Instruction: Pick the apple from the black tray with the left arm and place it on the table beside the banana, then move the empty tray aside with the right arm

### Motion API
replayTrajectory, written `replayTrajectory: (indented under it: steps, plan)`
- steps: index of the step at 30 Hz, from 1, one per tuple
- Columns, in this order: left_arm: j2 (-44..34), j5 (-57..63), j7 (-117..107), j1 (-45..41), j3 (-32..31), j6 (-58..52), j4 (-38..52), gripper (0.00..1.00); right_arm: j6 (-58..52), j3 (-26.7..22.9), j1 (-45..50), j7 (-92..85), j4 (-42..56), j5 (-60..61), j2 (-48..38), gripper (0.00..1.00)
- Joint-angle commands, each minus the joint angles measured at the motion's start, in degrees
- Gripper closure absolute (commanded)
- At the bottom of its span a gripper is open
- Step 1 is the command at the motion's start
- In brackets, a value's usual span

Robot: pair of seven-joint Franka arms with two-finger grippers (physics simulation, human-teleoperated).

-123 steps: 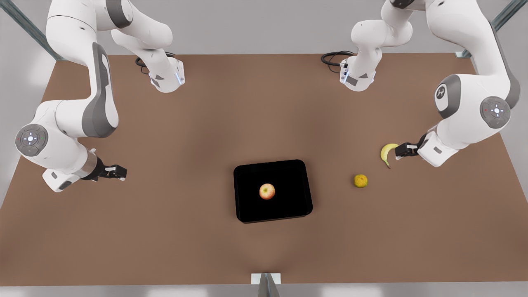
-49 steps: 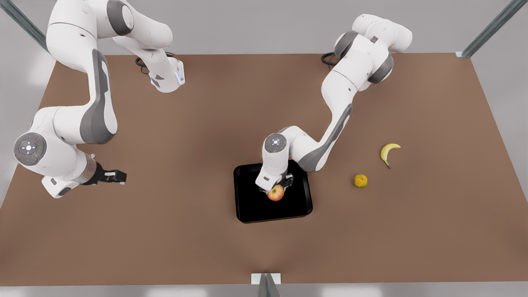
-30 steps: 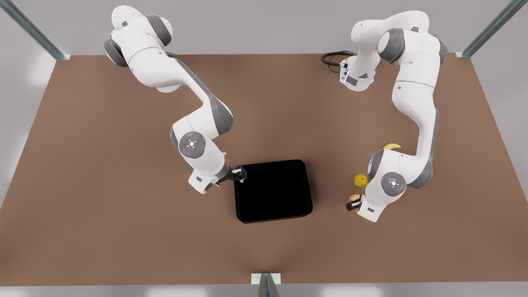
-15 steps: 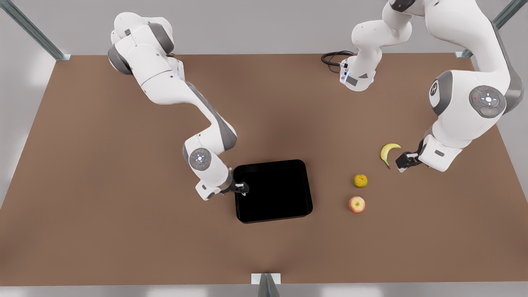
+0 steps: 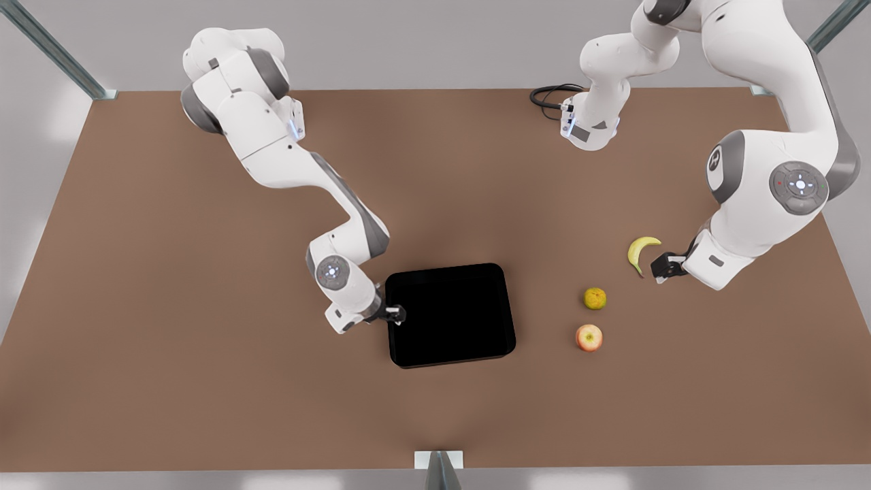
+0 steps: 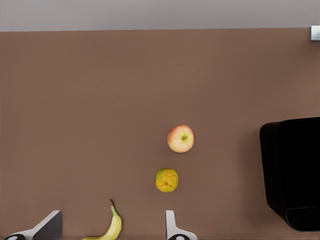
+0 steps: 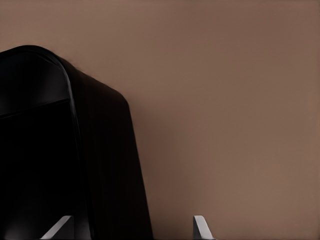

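Tabletop (image 5: pixel 204 381) carries all the loose things. Since half a second ago the black tray (image 5: pixel 449 314), apple (image 5: pixel 588 337), yellow-orange round fruit (image 5: pixel 595 298) and banana (image 5: pixel 639 249) lie unchanged; only the arms have shifted slightly. The right end effector (image 5: pixel 397 314), on the arm at the front view's left, has edged down and to the left at the tray's rim on that side; in the right wrist view its fingers (image 7: pixel 199 226) are spread astride the rim. That arm reaches low, elbow bent. The left end effector (image 5: pixel 661 265) hovers just beside the banana, fingers (image 6: pixel 172 227) spread and empty, with the apple well apart from it, near the round fruit, between tray and banana.
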Motion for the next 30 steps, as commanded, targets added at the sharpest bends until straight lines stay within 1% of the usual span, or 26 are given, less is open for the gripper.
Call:
replayTrajectory:
  steps: [1, 4, 6, 7, 11, 13, 15, 17, 20, 26, 28, 30]
  plan:
    - [0.0, 0.1, 5.8, 0.0, 0.0, -0.1, 0.0, 0.00, 0.8, 0.0, 0.0, -1.5, 0.0, 0.4, 0.1, 0.10]
    - [-0.1, 0.1, 5.7, 0.1, 0.0, -0.1, 0.0, 0.00, 0.3, 0.4, 0.4, -0.3, -0.7, 0.5, 0.2, 0.10]
    - [0.0, 0.1, 5.7, 0.1, 0.0, -0.1, 0.0, 0.00, 0.3, 0.6, 0.5, 0.6, -1.9, 0.5, 0.2, 0.12]
    - [0.0, 0.1, 5.7, 0.1, 0.1, -0.1, 0.0, 0.00, 0.3, 0.6, 0.4, 0.6, -1.9, 0.5, 0.2, 0.20]
    - [0.4, 0.1, 5.7, 0.1, 0.1, -0.1, 0.0, 0.00, 0.1, 0.6, 0.3, 0.6, -1.9, 0.5, 0.2, 0.60]
    - [0.4, 0.2, 5.7, 0.1, 0.1, 0.1, 0.2, 0.00, 0.1, 0.6, 0.3, 0.6, -1.9, 0.5, 0.2, 0.71]
    - [0.4, 0.1, 5.8, 1.0, 0.2, 0.4, 0.2, 0.00, 0.1, 0.6, 0.3, 0.6, -1.9, 0.5, 0.2, 0.76]
    - [0.4, 0.0, 5.6, 1.0, 0.2, 0.4, 0.0, 0.00, 0.0, 0.8, 0.3, 0.5, -1.8, 0.5, -0.2, 0.78]
    - [0.3, 0.0, 5.3, 0.9, 0.2, 0.2, 0.1, 0.00, -6.4, 1.5, 0.2, 0.5, -1.3, 0.4, -4.3, 0.80]
    - [0.3, 0.0, 5.3, 0.9, 0.2, 0.0, 0.1, 0.00, -10.9, 1.8, 0.2, 0.0, -1.2, 0.4, -6.9, 0.83]
    - [0.3, 0.0, 5.3, 0.9, 0.1, 0.0, 0.0, 0.00, -14.8, 1.8, 0.0, -1.2, -1.2, 0.4, -8.3, 0.84]
    - [0.3, 0.0, 5.3, 0.9, 0.2, 0.0, 0.0, 0.00, -20.2, 1.3, -1.9, -7.1, -1.2, 0.4, -11.1, 0.85]
